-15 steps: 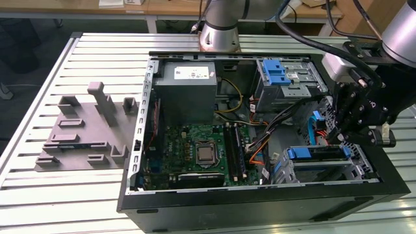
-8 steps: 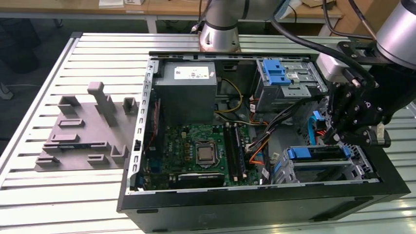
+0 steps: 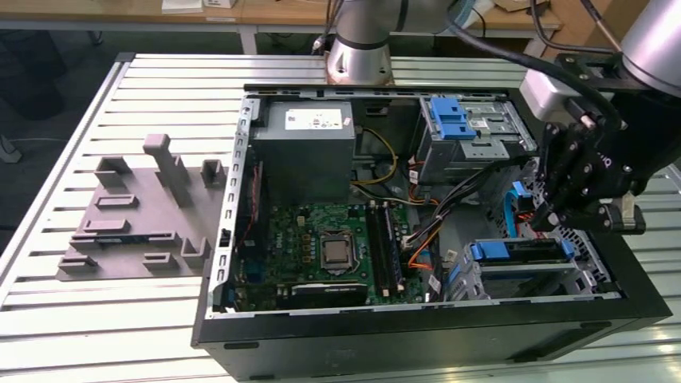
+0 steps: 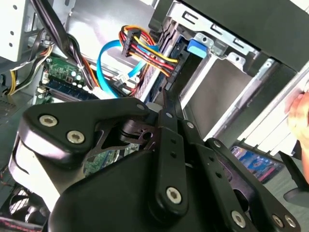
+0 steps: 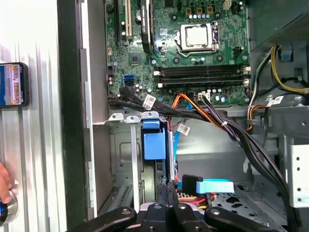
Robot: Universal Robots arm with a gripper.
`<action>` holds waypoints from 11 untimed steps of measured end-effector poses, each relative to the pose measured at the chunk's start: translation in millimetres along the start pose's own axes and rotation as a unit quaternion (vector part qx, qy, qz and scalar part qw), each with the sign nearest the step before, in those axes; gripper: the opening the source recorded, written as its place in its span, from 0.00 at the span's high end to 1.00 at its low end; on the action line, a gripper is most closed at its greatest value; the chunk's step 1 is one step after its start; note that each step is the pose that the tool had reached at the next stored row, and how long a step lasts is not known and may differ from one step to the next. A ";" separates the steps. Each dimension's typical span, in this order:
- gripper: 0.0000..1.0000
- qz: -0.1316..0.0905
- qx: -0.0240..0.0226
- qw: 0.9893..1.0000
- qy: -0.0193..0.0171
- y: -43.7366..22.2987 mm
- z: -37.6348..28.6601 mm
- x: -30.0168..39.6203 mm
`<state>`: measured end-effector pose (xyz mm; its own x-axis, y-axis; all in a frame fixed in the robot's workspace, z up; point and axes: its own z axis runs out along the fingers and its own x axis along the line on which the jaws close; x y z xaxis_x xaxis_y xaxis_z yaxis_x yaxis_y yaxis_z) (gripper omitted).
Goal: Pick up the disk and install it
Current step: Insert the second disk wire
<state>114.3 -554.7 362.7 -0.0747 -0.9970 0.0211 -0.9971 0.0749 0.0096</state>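
The exterior view looks down from high and somewhat far onto the open black computer case (image 3: 426,319) lying on the ribbed metal table (image 3: 64,319), taking in the black linkage gripper (image 3: 580,211) over the case's corner. Both wrist views sit close behind that gripper, looking past its black links (image 4: 166,159). The first wrist view faces straight down into the case; the second looks obliquely. All three share the green motherboard (image 5: 193,53) and the blue-latched silver drive cage (image 5: 154,145) just ahead of the gripper.
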 end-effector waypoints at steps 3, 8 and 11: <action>0.89 0.000 0.000 1.000 0.000 0.1 -5.6 0.1; 0.89 0.000 0.000 1.000 0.000 1.3 -16.8 0.2; 0.89 0.000 0.000 1.000 0.000 3.8 -20.6 0.4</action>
<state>110.7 -554.4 383.3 -0.0747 -0.9970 0.0211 -0.9971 0.0750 0.0096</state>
